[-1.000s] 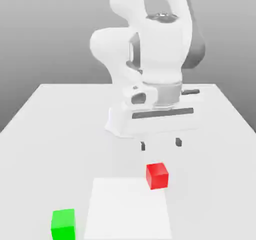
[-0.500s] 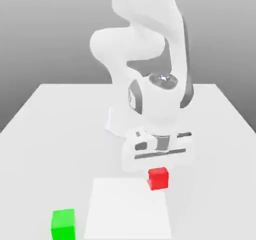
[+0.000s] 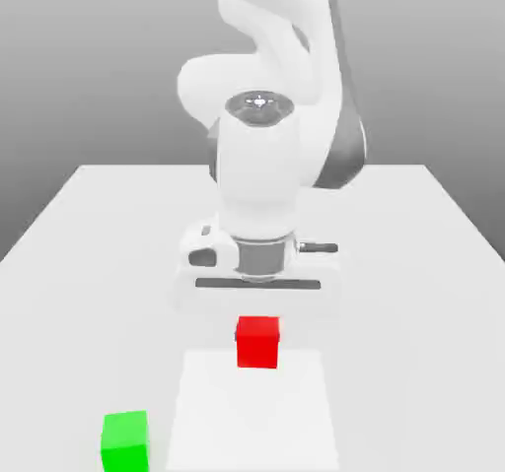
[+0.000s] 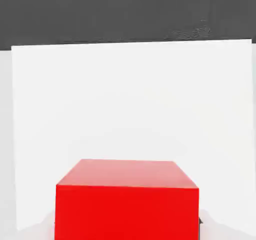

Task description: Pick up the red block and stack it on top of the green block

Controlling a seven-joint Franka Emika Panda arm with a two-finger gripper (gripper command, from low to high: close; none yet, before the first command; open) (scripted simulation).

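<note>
Where the hand hangs low over the table (image 3: 79, 224), the red block (image 3: 257, 342) sits directly under it, clamped in the gripper (image 3: 257, 324). Block looks lifted, above the far edge of a white square patch (image 3: 252, 421). Plain matte red cube, no markings; up close in the hand view (image 4: 127, 204). Green block (image 3: 125, 441), same size, rests well apart toward the exterior view's left, near corner.

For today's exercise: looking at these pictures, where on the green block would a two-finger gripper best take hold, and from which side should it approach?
Judging by its pose, grip the green block across two opposite upright faces, coming straight down from above. It is a plain cube sitting flat on the white table, with flat parallel sides and open space around it; the red block sits apart.
</note>
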